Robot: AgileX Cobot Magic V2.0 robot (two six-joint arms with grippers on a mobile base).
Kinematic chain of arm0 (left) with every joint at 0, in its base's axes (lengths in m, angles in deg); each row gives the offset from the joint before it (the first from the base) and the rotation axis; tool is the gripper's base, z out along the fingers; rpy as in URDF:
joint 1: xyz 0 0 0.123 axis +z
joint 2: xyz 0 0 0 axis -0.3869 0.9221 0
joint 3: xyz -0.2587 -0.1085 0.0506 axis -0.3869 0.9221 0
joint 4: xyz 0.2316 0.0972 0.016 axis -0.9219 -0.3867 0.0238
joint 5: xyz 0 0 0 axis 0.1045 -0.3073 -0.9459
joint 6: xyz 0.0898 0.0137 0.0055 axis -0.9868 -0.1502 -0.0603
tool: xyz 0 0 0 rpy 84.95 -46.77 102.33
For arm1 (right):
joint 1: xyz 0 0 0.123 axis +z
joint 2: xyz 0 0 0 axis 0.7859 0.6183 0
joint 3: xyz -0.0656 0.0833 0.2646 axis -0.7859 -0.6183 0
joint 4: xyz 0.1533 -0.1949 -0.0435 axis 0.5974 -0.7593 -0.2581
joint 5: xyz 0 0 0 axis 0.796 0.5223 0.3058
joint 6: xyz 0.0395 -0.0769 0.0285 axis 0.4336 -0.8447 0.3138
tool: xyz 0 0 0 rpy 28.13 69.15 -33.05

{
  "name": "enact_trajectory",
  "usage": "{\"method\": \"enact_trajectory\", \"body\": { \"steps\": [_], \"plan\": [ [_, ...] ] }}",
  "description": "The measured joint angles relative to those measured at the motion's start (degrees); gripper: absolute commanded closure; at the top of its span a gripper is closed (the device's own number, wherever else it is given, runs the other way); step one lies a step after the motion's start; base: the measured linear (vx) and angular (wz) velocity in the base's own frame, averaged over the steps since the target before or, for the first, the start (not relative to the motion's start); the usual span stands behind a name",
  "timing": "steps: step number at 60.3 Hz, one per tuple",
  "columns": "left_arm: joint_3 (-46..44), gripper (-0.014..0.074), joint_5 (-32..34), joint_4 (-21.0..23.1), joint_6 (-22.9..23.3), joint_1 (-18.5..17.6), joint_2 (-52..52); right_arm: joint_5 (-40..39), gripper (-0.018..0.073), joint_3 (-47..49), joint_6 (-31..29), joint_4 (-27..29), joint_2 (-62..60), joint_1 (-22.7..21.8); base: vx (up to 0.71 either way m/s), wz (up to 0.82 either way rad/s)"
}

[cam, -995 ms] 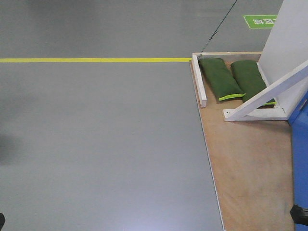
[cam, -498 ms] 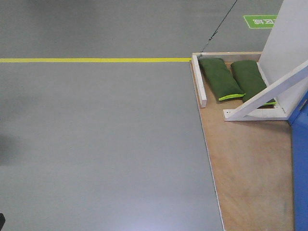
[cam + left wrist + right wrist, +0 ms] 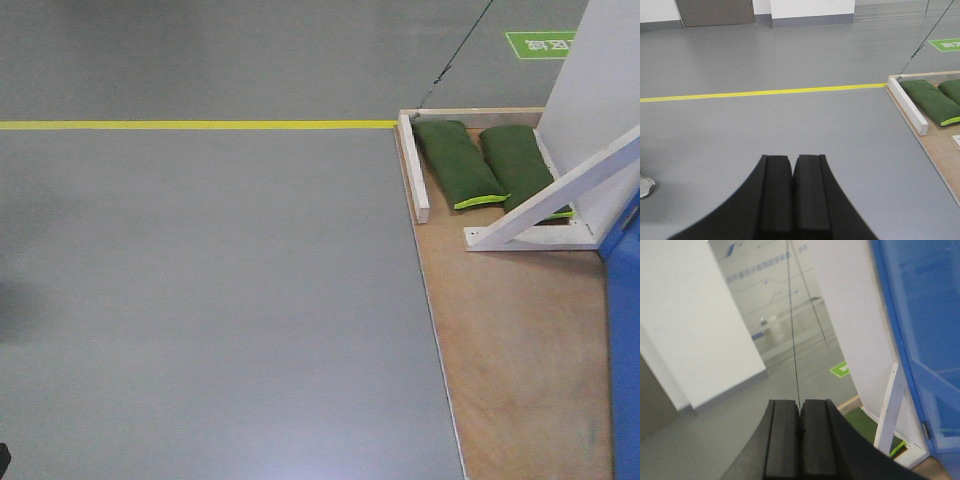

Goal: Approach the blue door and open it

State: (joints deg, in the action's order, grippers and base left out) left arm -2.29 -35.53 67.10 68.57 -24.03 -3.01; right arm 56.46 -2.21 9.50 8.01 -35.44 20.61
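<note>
Presently, the blue door (image 3: 927, 330) is recorded as a glossy, bright-blue flat panel, standing just beside the white wall panel (image 3: 855, 310). The left gripper (image 3: 792, 167) and right gripper (image 3: 801, 412) are noted pressed together, empty.

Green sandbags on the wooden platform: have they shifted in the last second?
No. The green fabric sandbags sit exactly where they were, beside the white wooden rail.
</note>
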Motion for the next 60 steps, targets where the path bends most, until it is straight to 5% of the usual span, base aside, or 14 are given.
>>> {"method": "enact_trajectory", "body": {
  "steps": [13,22,42,60],
  "plan": [
    [0.0,0.0526,0.0,0.0,0.0,0.0,0.0,-5.8,0.0564,7.5,0.0,22.9,6.9,-19.5,0.0,0.0],
    [0.0,0.0526,0.0,0.0,0.0,0.0,0.0,-11.9,0.0564,11.6,0.1,32.8,8.1,-32.0,0.0,0.0],
    [0.0,0.0526,0.0,0.0,0.0,0.0,0.0,-27.7,0.0564,13.3,0.2,35.8,13.6,-49.6,0.0,0.0],
    [0.0,0.0526,0.0,0.0,0.0,0.0,0.0,-32.7,0.0564,17.1,0.2,36.2,24.5,-56.9,0.0,0.0]
  ]
}}
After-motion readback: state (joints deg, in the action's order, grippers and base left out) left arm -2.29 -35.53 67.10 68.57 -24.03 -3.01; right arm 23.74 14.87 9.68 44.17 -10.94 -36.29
